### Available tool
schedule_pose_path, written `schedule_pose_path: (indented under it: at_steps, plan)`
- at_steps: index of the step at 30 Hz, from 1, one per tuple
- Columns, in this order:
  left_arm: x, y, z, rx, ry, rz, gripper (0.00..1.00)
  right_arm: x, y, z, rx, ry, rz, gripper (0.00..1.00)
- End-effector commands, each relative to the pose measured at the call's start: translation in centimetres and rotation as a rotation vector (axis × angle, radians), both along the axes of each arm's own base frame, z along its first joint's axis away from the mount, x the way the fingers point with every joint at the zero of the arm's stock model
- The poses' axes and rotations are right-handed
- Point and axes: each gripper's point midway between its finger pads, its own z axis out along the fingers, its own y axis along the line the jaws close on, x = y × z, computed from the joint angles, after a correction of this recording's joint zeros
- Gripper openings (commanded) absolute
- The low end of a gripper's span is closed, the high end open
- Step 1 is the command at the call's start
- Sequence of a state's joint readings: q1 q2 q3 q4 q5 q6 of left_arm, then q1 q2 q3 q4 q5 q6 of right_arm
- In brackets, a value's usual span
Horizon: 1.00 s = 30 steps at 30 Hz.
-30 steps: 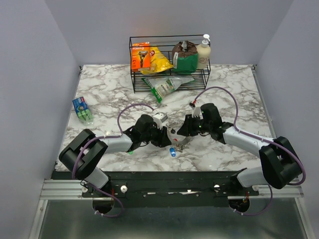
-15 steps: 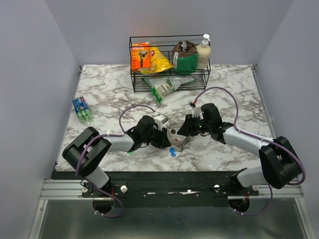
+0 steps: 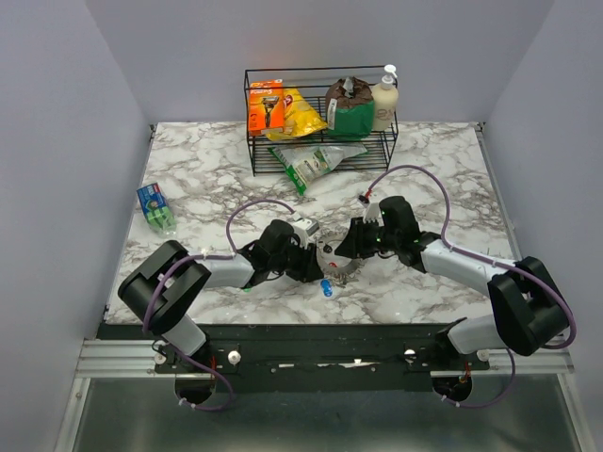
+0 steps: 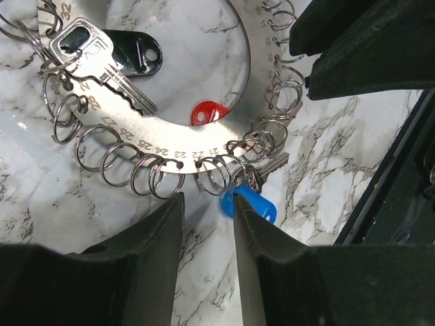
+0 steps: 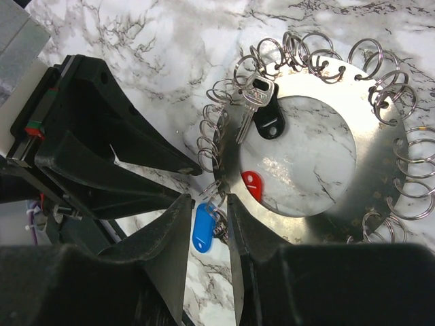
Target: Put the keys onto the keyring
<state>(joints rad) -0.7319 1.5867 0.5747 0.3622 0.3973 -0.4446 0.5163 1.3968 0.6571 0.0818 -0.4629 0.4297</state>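
Observation:
The keyring (image 4: 166, 141) is a flat silver numbered ring fringed with small split rings, lying on the marble between both grippers; it also shows in the right wrist view (image 5: 380, 204) and the top view (image 3: 335, 263). On it hang a silver key (image 4: 102, 64) with a black tag (image 4: 136, 53), a red tag (image 4: 207, 113) and a blue-headed key (image 4: 249, 203). My left gripper (image 4: 206, 204) is open and empty at the ring's outer edge, beside the blue head. My right gripper (image 5: 209, 202) stands slightly apart above the blue head (image 5: 202, 228), by the ring's edge. A green-headed key is partly in view under my left arm.
A black wire rack (image 3: 320, 141) with packets and a bottle stands at the back. A green-white bag (image 3: 316, 162) lies in front of it. A blue-green pack (image 3: 155, 209) lies at the far left. The two grippers nearly touch over the ring.
My left arm has shifted slightly right toward the ring. The right arm and the ring have barely moved.

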Motion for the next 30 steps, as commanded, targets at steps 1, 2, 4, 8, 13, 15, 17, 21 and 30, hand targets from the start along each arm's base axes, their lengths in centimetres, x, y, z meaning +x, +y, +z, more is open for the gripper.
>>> schedule_pose_path:
  at_steps: [1, 2, 4, 8, 13, 15, 17, 21, 30]
  plan:
    - [0.7, -0.6, 2.4, -0.025, -0.066, 0.009, 0.47, -0.2, 0.2, -0.4, 0.017, 0.017, 0.014, 0.36]
    - [0.7, -0.6, 2.8, -0.023, -0.072, 0.008, 0.5, -0.3, 0.2, -0.4, 0.019, 0.019, 0.015, 0.36]
    - [0.9, -0.6, 3.1, -0.019, -0.08, 0.018, 0.52, -0.3, 0.3, -0.4, 0.021, 0.017, 0.017, 0.36]
    - [1.3, -0.6, 3.4, 0.003, -0.081, 0.037, 0.53, -0.3, 0.2, -0.4, 0.021, 0.019, 0.015, 0.36]
    - [1.6, -0.5, 2.9, 0.073, -0.092, 0.068, 0.53, -0.2, 0.0, -0.5, 0.013, 0.016, 0.002, 0.36]
    - [1.5, -0.6, 2.7, 0.096, -0.09, 0.064, 0.53, -0.2, -0.1, -0.6, 0.01, 0.014, -0.003, 0.36]
    - [1.6, -0.5, 2.3, 0.126, -0.086, 0.075, 0.52, -0.1, -0.1, -0.6, 0.008, 0.015, -0.005, 0.36]
    - [1.5, -0.8, 2.1, 0.146, -0.091, 0.07, 0.49, -0.2, -0.1, -0.8, 0.007, 0.02, -0.003, 0.36]
    - [1.1, -1.4, 1.3, 0.185, -0.093, 0.05, 0.46, -0.3, -0.2, -1.0, 0.004, 0.025, -0.007, 0.36]
